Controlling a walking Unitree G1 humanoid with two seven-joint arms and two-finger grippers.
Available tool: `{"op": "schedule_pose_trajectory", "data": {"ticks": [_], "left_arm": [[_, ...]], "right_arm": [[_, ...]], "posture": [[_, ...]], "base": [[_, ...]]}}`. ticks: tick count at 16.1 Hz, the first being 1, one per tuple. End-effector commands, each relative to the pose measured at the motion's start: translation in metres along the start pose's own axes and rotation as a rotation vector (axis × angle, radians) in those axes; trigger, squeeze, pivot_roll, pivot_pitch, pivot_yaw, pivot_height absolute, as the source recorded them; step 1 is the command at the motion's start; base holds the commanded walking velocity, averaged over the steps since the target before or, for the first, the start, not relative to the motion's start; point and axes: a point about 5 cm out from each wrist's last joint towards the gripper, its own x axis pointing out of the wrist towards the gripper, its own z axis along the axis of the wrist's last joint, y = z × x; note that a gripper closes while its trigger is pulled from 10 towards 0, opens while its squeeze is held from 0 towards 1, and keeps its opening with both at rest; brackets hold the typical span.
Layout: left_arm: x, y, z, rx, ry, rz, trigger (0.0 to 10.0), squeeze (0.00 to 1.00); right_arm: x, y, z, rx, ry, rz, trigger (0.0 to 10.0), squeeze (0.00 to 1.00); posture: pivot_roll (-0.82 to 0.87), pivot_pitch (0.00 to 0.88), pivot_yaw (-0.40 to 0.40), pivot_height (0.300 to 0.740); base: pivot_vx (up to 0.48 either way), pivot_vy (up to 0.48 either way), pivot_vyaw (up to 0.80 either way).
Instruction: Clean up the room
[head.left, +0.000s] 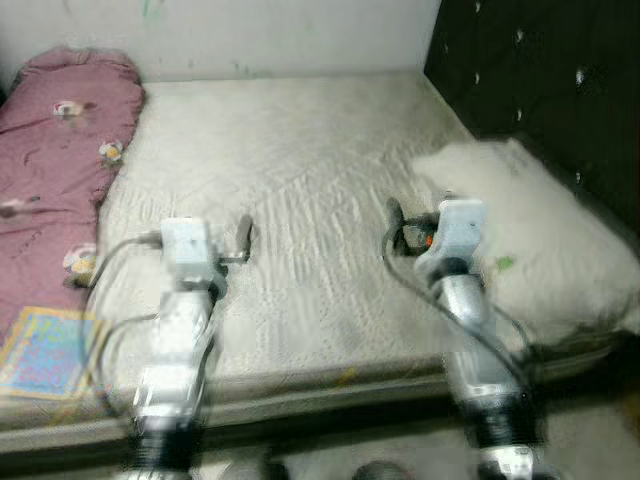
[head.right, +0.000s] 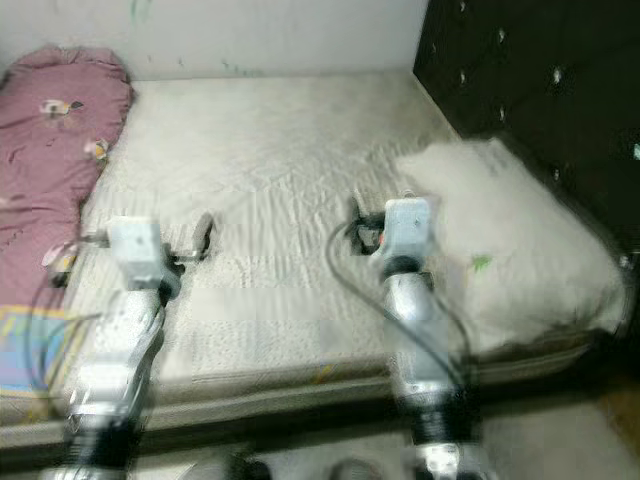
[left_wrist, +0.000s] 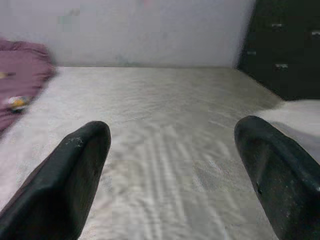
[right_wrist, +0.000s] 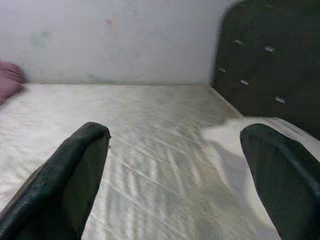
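A wide bed with a cream sheet (head.left: 300, 150) lies in front of me. A crumpled pink quilt (head.left: 55, 150) covers its left side. A white pillow (head.left: 520, 230) lies at the right, by the black headboard (head.left: 550, 70). A colourful flat book (head.left: 45, 350) rests on the bed's front left corner. My left gripper (head.left: 218, 238) hovers open over the front middle of the sheet, holding nothing. My right gripper (head.left: 425, 220) is open too, just left of the pillow, its fingers (right_wrist: 75, 170) spread with bare sheet between them.
A pale wall (head.left: 250, 30) runs behind the bed. The mattress's front edge (head.left: 330, 385) is close to me, with a strip of floor (head.left: 330, 455) below it. The picture is blurred.
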Motion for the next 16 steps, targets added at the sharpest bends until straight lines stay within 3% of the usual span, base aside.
{"op": "schedule_pose_trajectory", "data": {"ticks": [1, 16], "left_arm": [[0.0002, 0.0071, 0.0038, 0.007, -0.007, 0.018, 10.0, 0.0], [-0.0003, 0.0089, 0.0041, 0.016, -0.006, 0.02, 10.0, 0.0]], "right_arm": [[0.0025, 0.0052, 0.0065, 0.006, -0.026, 0.009, 10.0, 0.0], [0.0042, 0.0039, 0.0032, -0.008, -0.007, -0.001, 10.0, 0.0]], "posture": [[-0.02, 0.0, -0.004, 0.74], [-0.02, 0.0, 0.001, 0.74]], "base": [[0.0, 0.454, 0.0], [0.0, 0.44, 0.0]]}}
